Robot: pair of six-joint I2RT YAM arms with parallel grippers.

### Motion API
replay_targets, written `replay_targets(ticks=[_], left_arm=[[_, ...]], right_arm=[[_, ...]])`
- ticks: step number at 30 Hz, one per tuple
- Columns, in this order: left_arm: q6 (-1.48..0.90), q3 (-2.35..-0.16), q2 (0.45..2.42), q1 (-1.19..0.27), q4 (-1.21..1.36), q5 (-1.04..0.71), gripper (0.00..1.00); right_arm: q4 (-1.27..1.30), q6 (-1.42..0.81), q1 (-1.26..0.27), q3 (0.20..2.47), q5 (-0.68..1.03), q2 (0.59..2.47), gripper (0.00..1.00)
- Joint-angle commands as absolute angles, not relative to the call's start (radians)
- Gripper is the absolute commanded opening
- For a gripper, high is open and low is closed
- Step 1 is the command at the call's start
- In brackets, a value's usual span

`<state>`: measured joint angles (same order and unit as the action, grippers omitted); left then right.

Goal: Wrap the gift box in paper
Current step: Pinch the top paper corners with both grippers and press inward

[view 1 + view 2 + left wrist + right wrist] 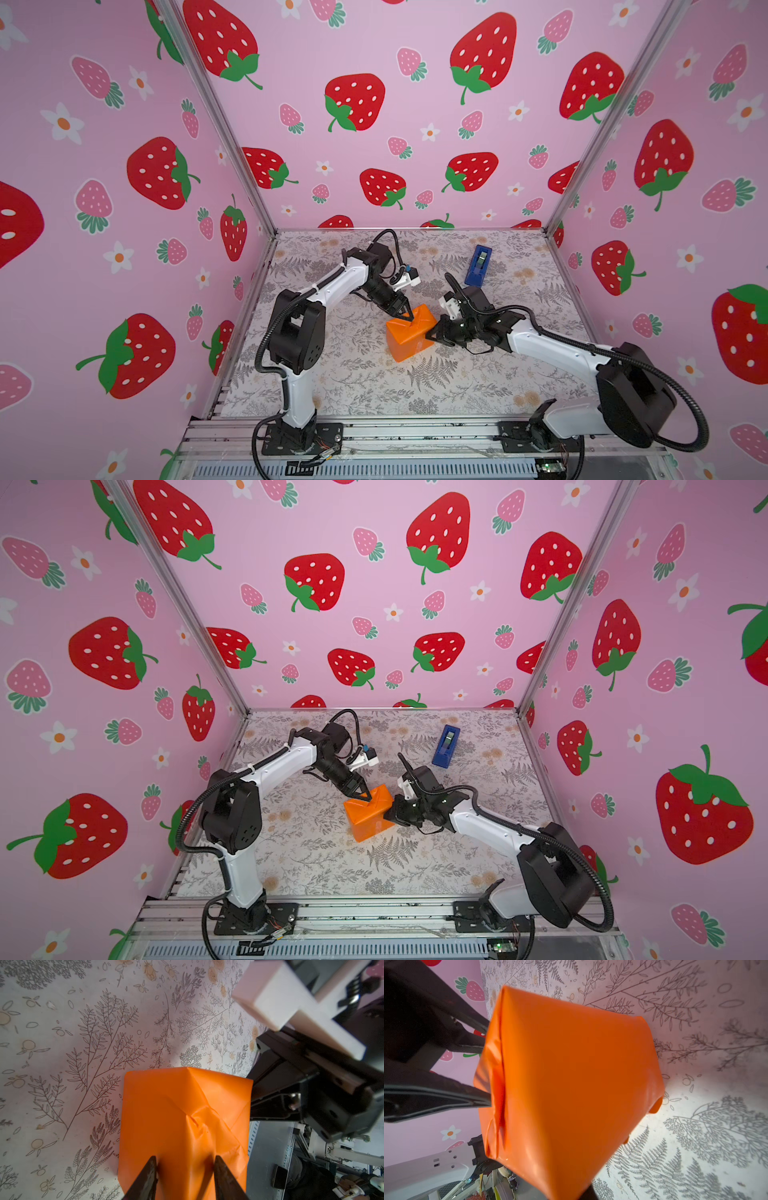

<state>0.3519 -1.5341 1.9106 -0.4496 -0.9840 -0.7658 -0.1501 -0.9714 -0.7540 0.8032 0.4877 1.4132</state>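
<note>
Although no slate-blue card shows anywhere, the gift box is judged to sit inside the plain bright-orange paper [409, 338], which stands as a closed parcel at the middle of the grey-and-tan floral worktop [374, 386]. The right hand [431, 333], fingers parted, butts the parcel's lower side, apparently as a stop against sliding. The left hand [185, 1167], fingers parted, presses on the folded end flaps, presumably to keep them flat for taping. Beyond, well apart, the narrow bright-blue tape dispenser [478, 266] lies untouched.
</note>
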Motion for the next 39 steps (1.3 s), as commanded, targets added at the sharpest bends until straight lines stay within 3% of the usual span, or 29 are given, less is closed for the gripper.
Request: replay_targets(ticks=[1,14,20,23,25,28,32,39], left_arm=[[0.274,-1.452,1.873,-0.456,-0.945,-0.735,0.46],[-0.117,-1.169,1.671,-0.438,-0.654,-0.603,0.46],[-0.182,-1.132,1.645,-0.438,-0.602,-0.563,0.46],[-0.178,-1.14,1.646,-0.438,-0.608,-0.558,0.45],[-0.171,-1.15,1.647,-0.439,-0.621,-0.556,0.46],[-0.163,-1.158,1.651,-0.438,-0.632,-0.554,0.45],[-0.164,-1.162,1.658,-0.438,-0.634,-0.557,0.45],[-0.164,-1.169,1.669,-0.439,-0.637,-0.557,0.45]], right_arm=[[-0.104,-0.93,-0.727,0.865,0.454,1.456,0.0],[-0.09,-0.794,-0.687,1.108,0.513,1.689,0.0],[-0.176,-0.77,-0.652,1.12,0.436,1.633,0.06],[-0.189,-0.779,-0.653,1.096,0.439,1.563,0.19],[-0.14,-0.82,-0.656,1.057,0.507,1.529,0.46],[-0.086,-0.879,-0.671,1.015,0.59,1.518,0.68],[-0.055,-0.928,-0.716,1.005,0.61,1.547,0.75],[-0.125,-0.924,-0.737,1.042,0.547,1.606,0.72]])
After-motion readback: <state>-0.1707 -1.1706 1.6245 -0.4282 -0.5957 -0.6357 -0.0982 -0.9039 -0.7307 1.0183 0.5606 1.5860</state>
